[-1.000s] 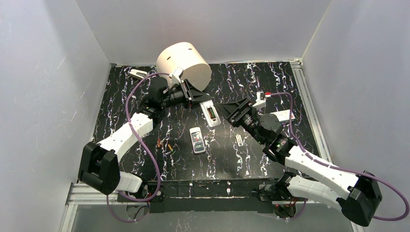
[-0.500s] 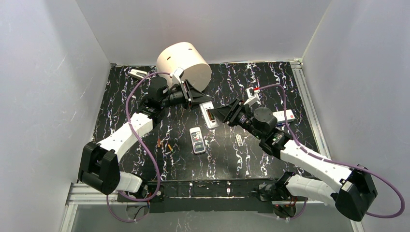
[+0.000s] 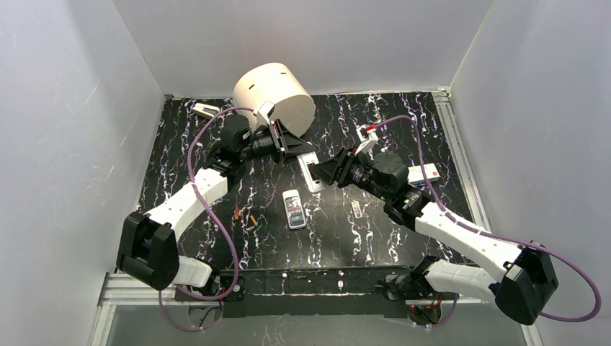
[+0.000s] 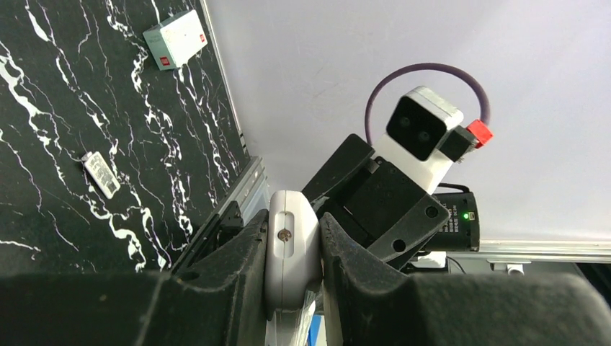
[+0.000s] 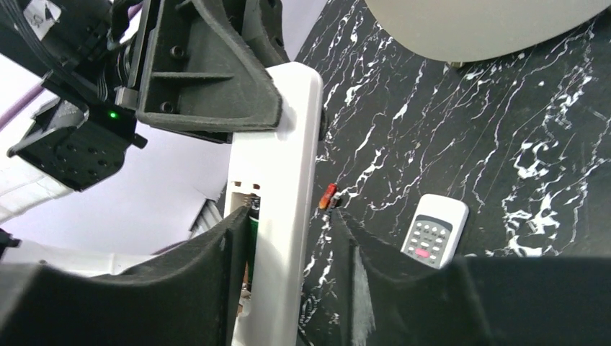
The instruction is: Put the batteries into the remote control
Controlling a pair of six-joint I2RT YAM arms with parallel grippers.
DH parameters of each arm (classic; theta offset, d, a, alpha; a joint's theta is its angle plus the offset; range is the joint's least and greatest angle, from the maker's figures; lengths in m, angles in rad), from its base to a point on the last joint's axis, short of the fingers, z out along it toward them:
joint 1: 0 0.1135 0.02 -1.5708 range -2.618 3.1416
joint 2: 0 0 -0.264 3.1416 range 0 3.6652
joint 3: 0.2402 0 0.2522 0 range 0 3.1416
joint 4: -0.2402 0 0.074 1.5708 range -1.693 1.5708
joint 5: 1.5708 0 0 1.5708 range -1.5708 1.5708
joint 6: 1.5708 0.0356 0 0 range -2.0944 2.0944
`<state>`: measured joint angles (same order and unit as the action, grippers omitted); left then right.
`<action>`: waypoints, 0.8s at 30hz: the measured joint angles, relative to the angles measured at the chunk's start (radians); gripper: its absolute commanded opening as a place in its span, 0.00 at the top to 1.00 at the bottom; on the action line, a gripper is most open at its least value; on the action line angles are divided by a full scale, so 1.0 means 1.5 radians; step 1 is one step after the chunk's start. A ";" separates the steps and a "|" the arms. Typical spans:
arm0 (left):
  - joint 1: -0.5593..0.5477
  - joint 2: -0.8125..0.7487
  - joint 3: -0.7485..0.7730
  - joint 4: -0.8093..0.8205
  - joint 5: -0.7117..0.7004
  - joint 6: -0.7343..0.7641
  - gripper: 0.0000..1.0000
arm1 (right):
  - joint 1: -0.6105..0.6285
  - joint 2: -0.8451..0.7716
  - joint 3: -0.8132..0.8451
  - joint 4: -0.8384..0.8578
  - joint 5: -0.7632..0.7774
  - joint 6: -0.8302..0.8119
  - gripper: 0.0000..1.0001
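Note:
My left gripper (image 3: 299, 149) is shut on the top end of a long white remote (image 3: 313, 171) and holds it above the table; it also shows in the left wrist view (image 4: 292, 241). My right gripper (image 3: 328, 174) is open, its fingers (image 5: 216, 267) on either side of the remote's middle, with a gap at the right finger. The remote's back compartment is open and a greenish battery (image 5: 253, 216) sits in it. Two small orange-red batteries (image 3: 237, 213) (image 3: 253, 218) lie on the table; one shows in the right wrist view (image 5: 329, 194).
A small grey-faced remote (image 3: 294, 209) lies below the held one. A small white cover piece (image 3: 356, 208) lies to its right. A white box (image 3: 423, 173) is at the right. A large cream cylinder (image 3: 274, 92) stands at the back, a white item (image 3: 205, 109) to its left.
My right arm has swung left and its open fingers have come around the middle of the held remote. The left arm has not moved.

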<state>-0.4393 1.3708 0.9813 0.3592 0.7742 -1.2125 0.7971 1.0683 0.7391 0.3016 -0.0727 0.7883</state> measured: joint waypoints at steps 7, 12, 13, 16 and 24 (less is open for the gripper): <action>0.003 0.000 0.000 0.001 -0.004 0.006 1.00 | -0.003 0.004 0.019 -0.022 -0.011 -0.022 0.66; 0.003 0.000 0.000 0.000 -0.004 0.011 1.00 | -0.003 0.004 0.019 -0.024 -0.011 -0.021 0.50; 0.003 0.000 0.000 0.000 -0.004 0.013 1.00 | -0.003 0.004 0.019 -0.024 -0.011 -0.020 0.40; 0.004 -0.005 -0.002 0.000 0.000 0.017 1.00 | -0.005 0.003 0.019 -0.030 -0.008 -0.021 0.21; 0.022 -0.042 -0.031 0.002 0.004 0.087 1.00 | -0.011 -0.038 0.019 -0.036 -0.002 -0.025 0.16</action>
<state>-0.4065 1.3079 0.9344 0.3626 0.7799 -1.0817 0.7799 1.0107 0.7677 0.2470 -0.0757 0.7509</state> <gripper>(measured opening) 0.241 0.837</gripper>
